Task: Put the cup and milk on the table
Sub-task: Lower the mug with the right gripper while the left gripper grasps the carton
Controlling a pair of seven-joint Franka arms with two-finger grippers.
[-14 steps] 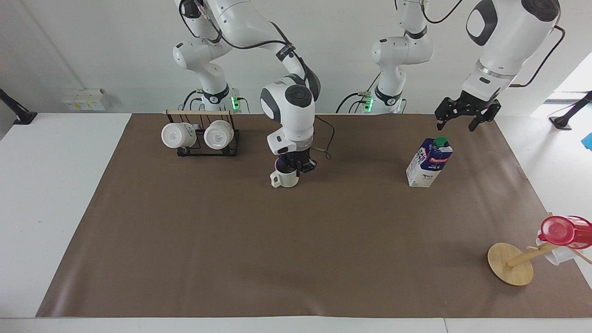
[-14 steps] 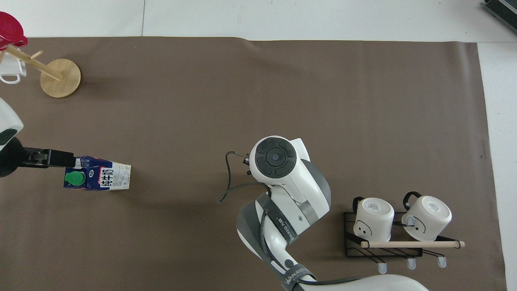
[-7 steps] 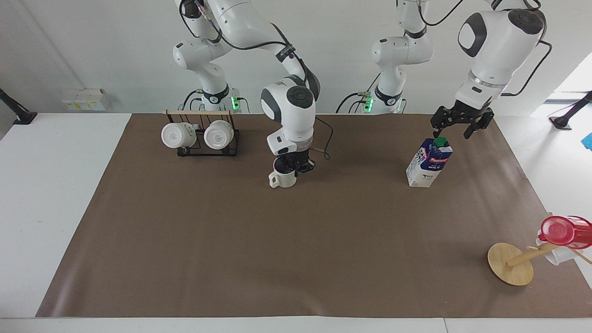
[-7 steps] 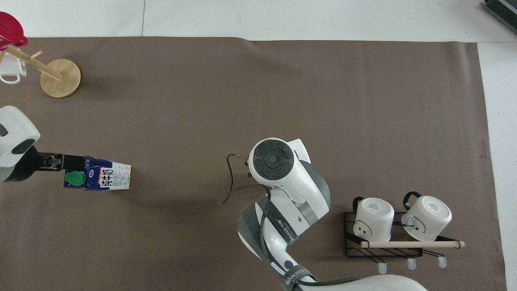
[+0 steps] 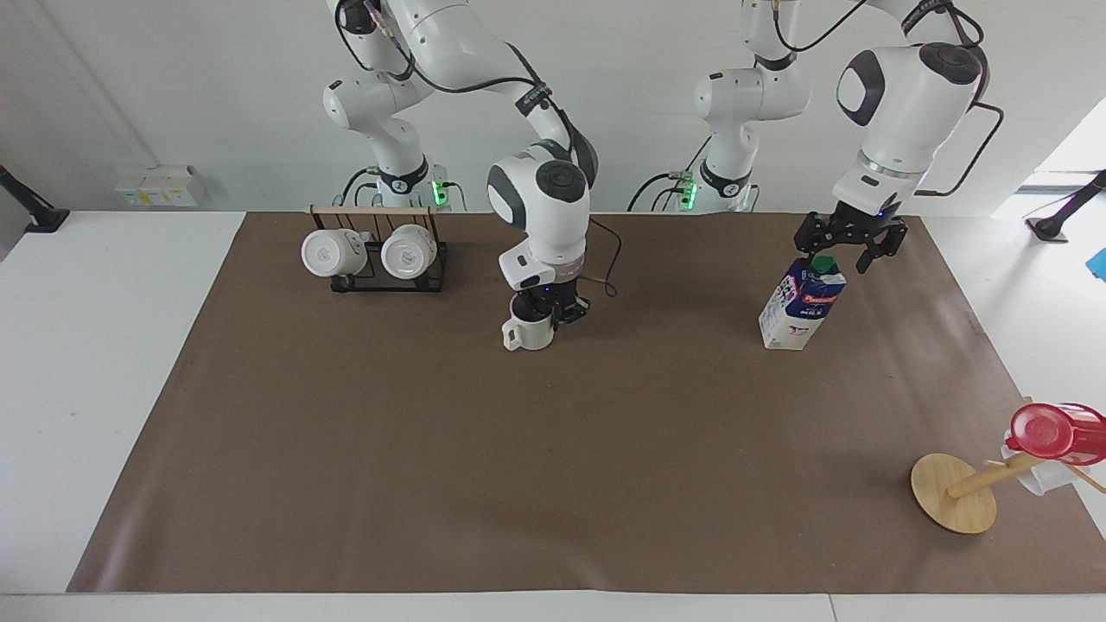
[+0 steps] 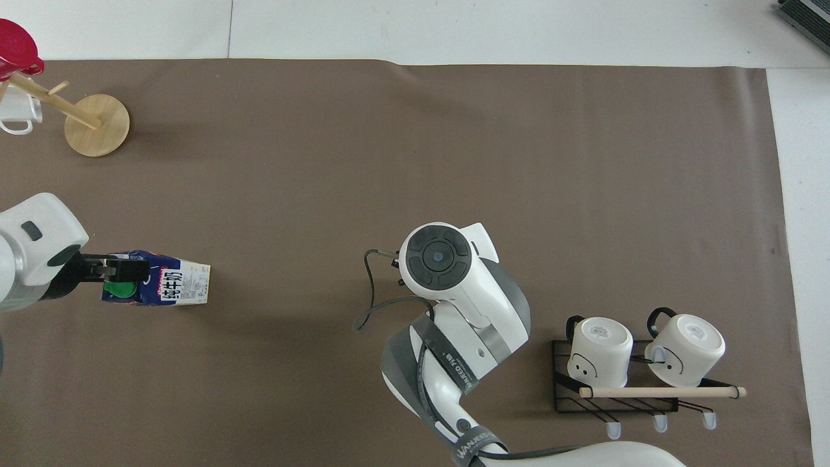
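The right tool (image 5: 543, 313) sits at the cup (image 5: 528, 333) standing on the desk (image 5: 121, 285); I cannot tell its grip. The left tool (image 5: 836, 259), wide, hangs over the milk (image 5: 801, 304); next comes lowering.

Wide bare stretch of counter (image 5: 518, 484) lies open; obstacles are a mug rack (image 5: 380, 255), cup (image 5: 529, 333), milk (image 5: 799, 307), and wooden stand (image 5: 955, 492).
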